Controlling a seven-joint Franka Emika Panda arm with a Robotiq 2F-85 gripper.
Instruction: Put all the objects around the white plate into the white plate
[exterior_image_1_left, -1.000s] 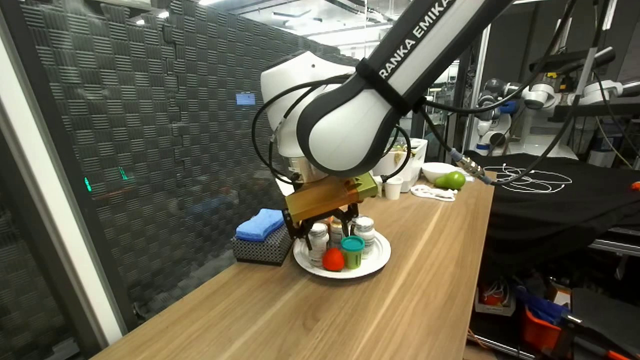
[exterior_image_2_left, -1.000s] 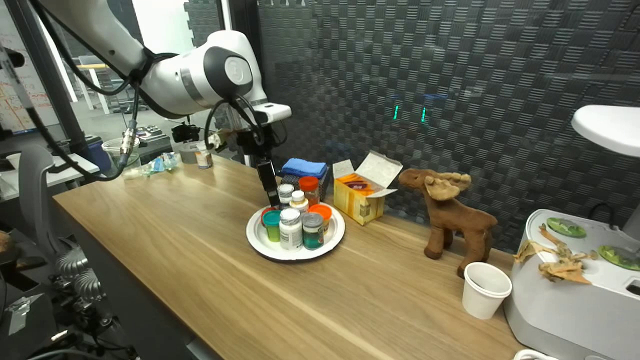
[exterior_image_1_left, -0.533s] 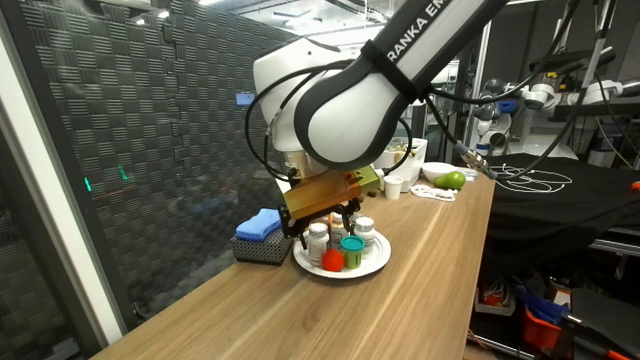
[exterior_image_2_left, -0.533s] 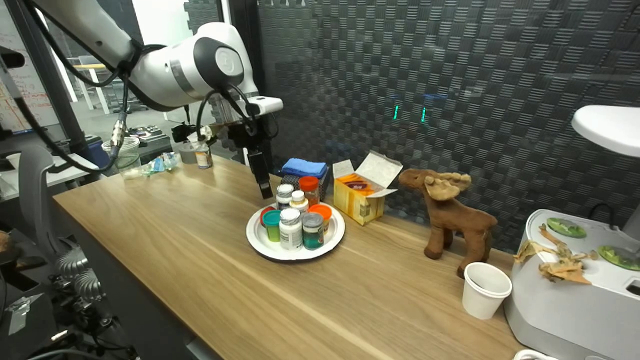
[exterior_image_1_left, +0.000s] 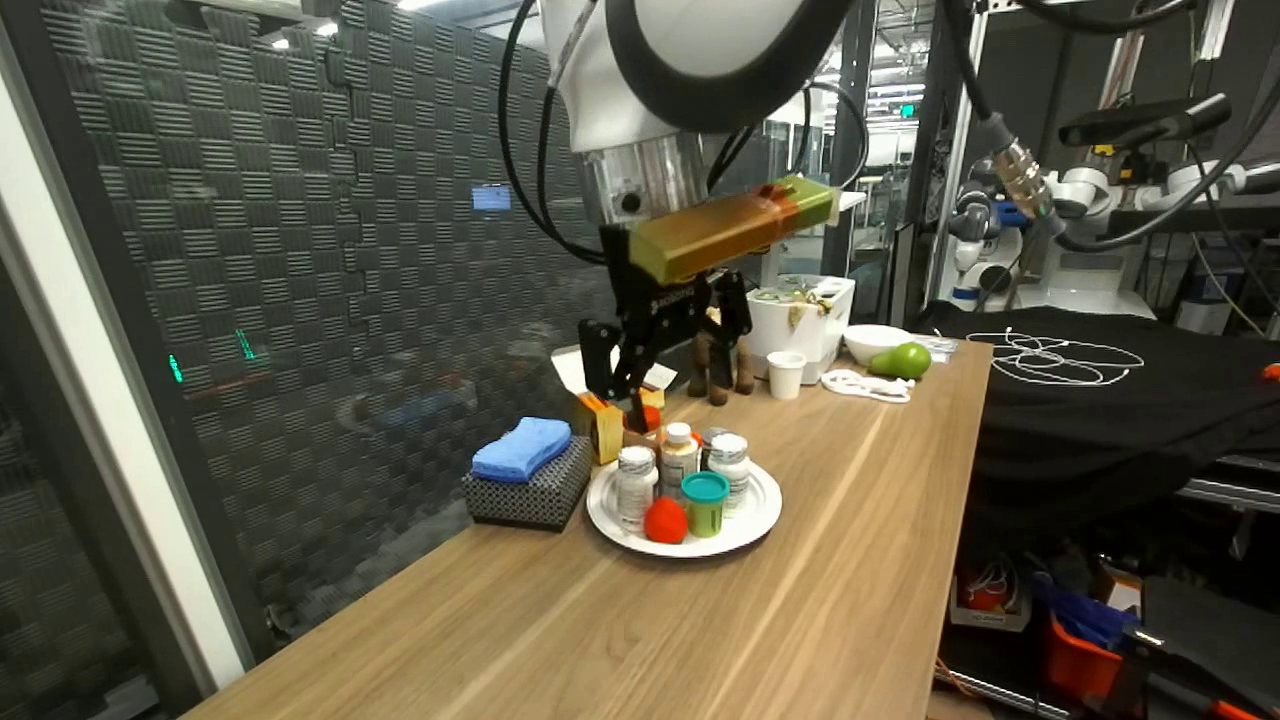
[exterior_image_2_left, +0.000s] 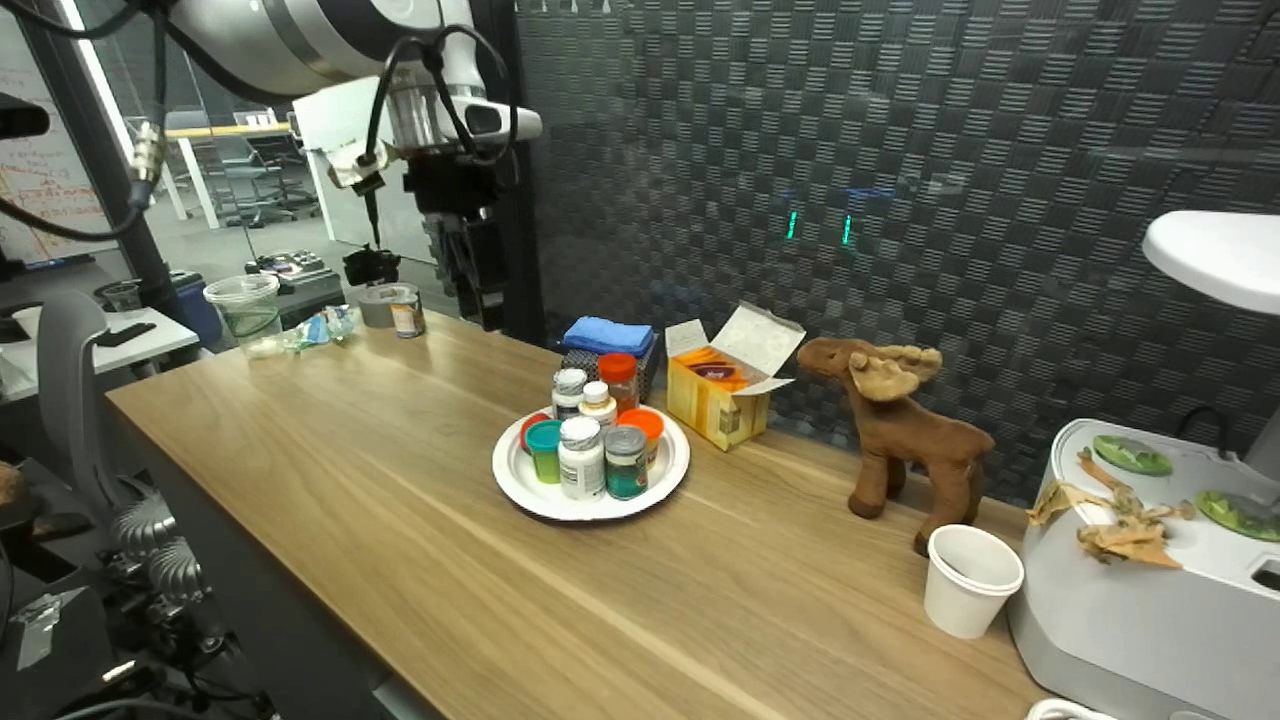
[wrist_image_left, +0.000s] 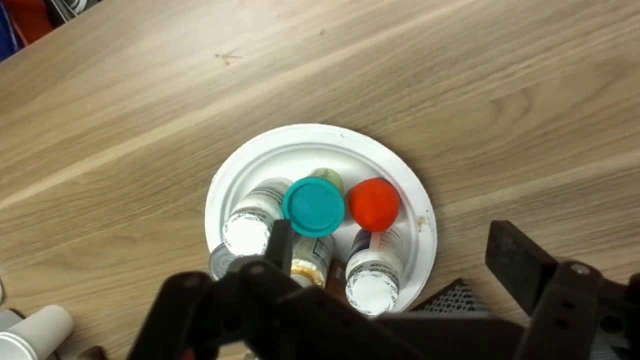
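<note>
White plate (exterior_image_2_left: 668, 480), on the table (exterior_image_2_left: 400, 450), well loaded: red ball (wrist_image_left: 374, 204), teal-lidded cup (wrist_image_left: 313, 206), white bottles (exterior_image_2_left: 582, 465), green jar (exterior_image_2_left: 627, 465) and orange-lidded tub (exterior_image_2_left: 641, 425) all sit on it, close together. Red-capped jar (exterior_image_2_left: 619, 370) beside them, base hidden; I take it to be aboard too. Claw (wrist_image_left: 390, 245) hangs in the air, higher than the bottles, jaws spread wide, gripping nothing. Loading looks finished, or nearly; I judge the step in hand to be the close-out. Next move calls for lifting up and back, jaws apart, no low sweep that could topple a bottle, then a look round for strays. Yellow box (exterior_image_2_left: 712, 402) and blue cloth (exterior_image_2_left: 608, 334) lie off the plate; I read them as scenery.
</note>
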